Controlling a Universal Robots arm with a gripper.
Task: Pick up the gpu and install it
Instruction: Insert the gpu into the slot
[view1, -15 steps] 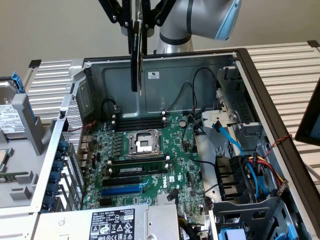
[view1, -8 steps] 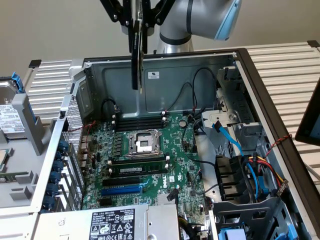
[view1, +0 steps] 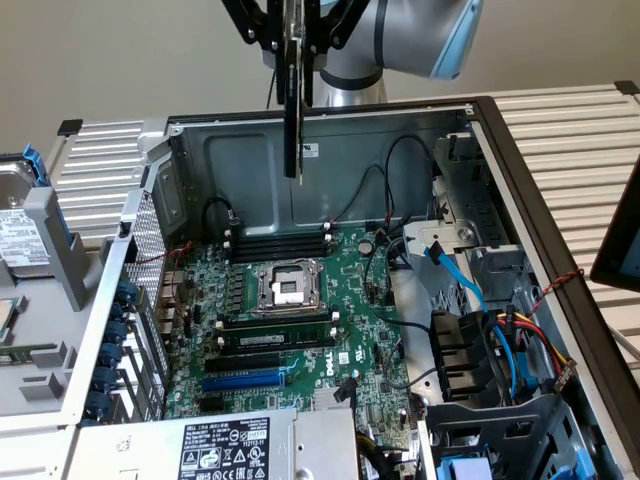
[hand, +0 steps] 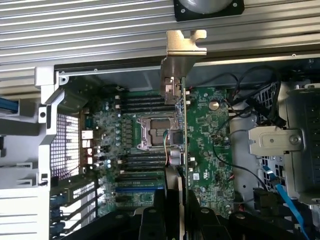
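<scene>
Near edge of the case (view1: 420, 130): power supply (view1: 225, 445), labelled, seated. Just beyond, on the motherboard (view1: 370, 300): blue slot (view1: 243, 380) unoccupied, black slots beside it. Further in: bare CPU socket (view1: 285, 288), then empty RAM slots (view1: 280, 240) toward the far edge. Loose black cables (view1: 395, 160) draped against the far wall. Above that far edge, well clear of the board: gpu (view1: 293, 120), not yet installed. Hangs edge-on, silver bracket (hand: 185, 47) at the end away from the gripper (view1: 297, 45). Clenched on the card's upper end. Judged risks: swing or slip from the thin edgewise hold; snagging of the bracket on the case's slotted edge or on cables; bent contacts, or a strike on the bare socket, from any skew at the slot.
</scene>
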